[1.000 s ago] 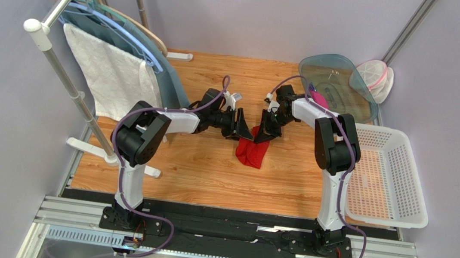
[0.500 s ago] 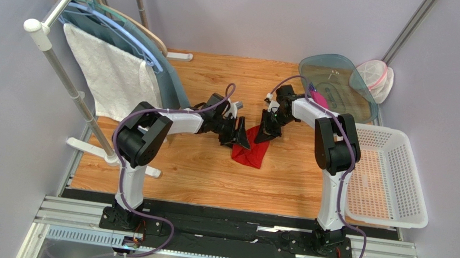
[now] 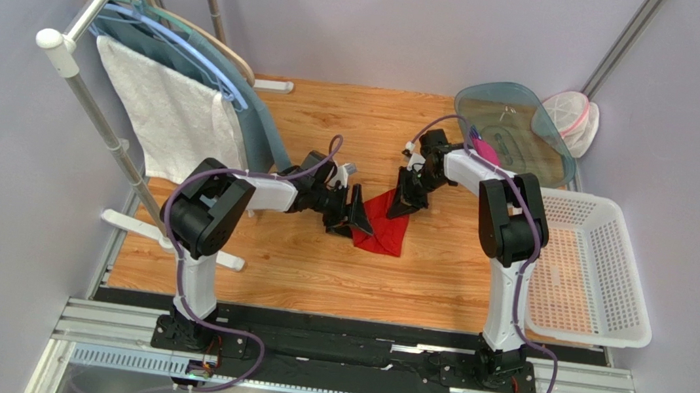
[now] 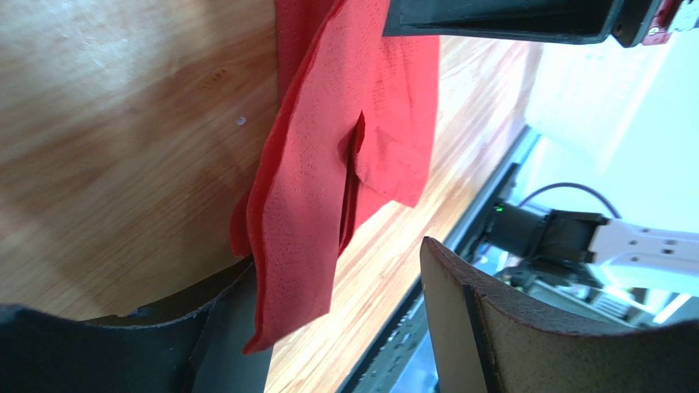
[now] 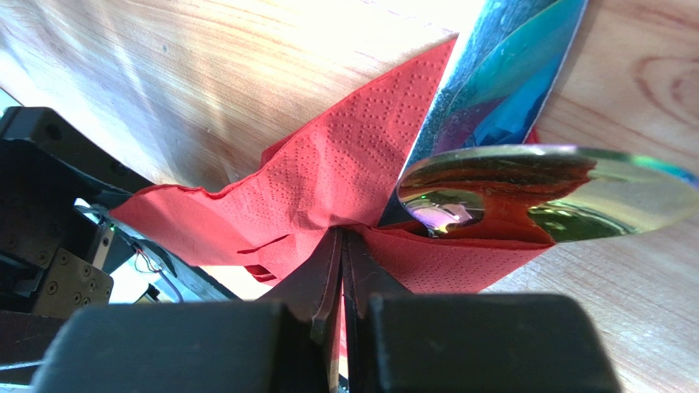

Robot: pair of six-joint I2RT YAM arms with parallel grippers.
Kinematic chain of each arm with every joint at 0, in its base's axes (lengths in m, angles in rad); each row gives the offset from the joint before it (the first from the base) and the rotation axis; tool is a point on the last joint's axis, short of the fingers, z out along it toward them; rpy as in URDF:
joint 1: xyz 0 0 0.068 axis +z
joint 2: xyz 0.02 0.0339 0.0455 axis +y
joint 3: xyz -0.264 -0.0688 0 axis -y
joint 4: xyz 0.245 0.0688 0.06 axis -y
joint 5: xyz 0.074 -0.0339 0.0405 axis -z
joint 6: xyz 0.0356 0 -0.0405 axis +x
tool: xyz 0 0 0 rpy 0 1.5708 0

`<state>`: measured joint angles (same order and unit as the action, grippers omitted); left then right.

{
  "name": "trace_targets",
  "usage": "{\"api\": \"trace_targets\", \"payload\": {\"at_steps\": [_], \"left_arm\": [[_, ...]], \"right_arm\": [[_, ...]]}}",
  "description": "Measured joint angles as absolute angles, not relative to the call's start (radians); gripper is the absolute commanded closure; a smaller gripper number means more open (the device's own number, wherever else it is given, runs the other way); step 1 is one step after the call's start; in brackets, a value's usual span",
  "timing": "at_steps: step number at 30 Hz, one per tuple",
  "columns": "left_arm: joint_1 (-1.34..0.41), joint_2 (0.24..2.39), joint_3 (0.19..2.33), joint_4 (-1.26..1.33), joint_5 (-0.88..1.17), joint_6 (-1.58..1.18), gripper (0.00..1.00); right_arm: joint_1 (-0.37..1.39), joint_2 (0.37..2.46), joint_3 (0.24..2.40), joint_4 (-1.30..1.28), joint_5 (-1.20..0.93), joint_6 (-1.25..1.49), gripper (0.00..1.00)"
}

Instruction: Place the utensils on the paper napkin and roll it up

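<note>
- The table (image 3: 297,260) is warm wood-grain board with pale lilac walls (image 3: 393,24) closing in behind and to both sides.
- From above, a clothes rack (image 3: 88,97) with a white towel (image 3: 165,116) stands at 10 o'clock, a clear greenish tub (image 3: 515,126) at 1 o'clock and a white perforated basket (image 3: 633,288) at 3 o'clock.
- The paper napkin (image 3: 385,228) sits near the middle of the board, a crumpled red wedge between my two tools: my left gripper (image 3: 362,216) at its 9 o'clock edge, my right gripper (image 3: 406,203) at its 12 o'clock corner.
- The overhead view shows no metal. Only my right wrist camera shows the utensils (image 5: 533,188): a shiny spoon bowl nested in the red fold at 3 o'clock, and a second bright strip running up toward 1 o'clock.
- That same camera shows my right fingers (image 5: 328,270) clenched flat together, with a pleat of napkin pinched between them.
- My left wrist camera shows what the top view blurs: my jaws stand released and wide apart. The napkin hangs in folded layers from 12 o'clock, its lower edge brushing the finger (image 4: 221,344) at 7 o'clock, well clear of the other finger at 5 o'clock.
</note>
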<state>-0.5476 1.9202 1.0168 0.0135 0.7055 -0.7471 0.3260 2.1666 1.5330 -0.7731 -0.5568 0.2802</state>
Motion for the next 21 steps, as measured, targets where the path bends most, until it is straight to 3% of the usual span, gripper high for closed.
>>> {"api": "trace_targets", "payload": {"at_steps": [9,16,21], "left_arm": [[-0.549,1.920,0.973,0.152,0.672,-0.871,0.27],[-0.555,1.923,1.116,0.001,0.498,-0.739,0.26],[-0.551,1.988,1.218,-0.052,0.496,-0.651,0.28]], "right_arm": [[0.326,2.166,1.531,-0.772,-0.556,0.281,0.99],[0.326,2.166,1.531,-0.772,-0.556,0.282,0.99],[0.326,2.166,1.532,-0.772,-0.555,0.282,0.99]]}}
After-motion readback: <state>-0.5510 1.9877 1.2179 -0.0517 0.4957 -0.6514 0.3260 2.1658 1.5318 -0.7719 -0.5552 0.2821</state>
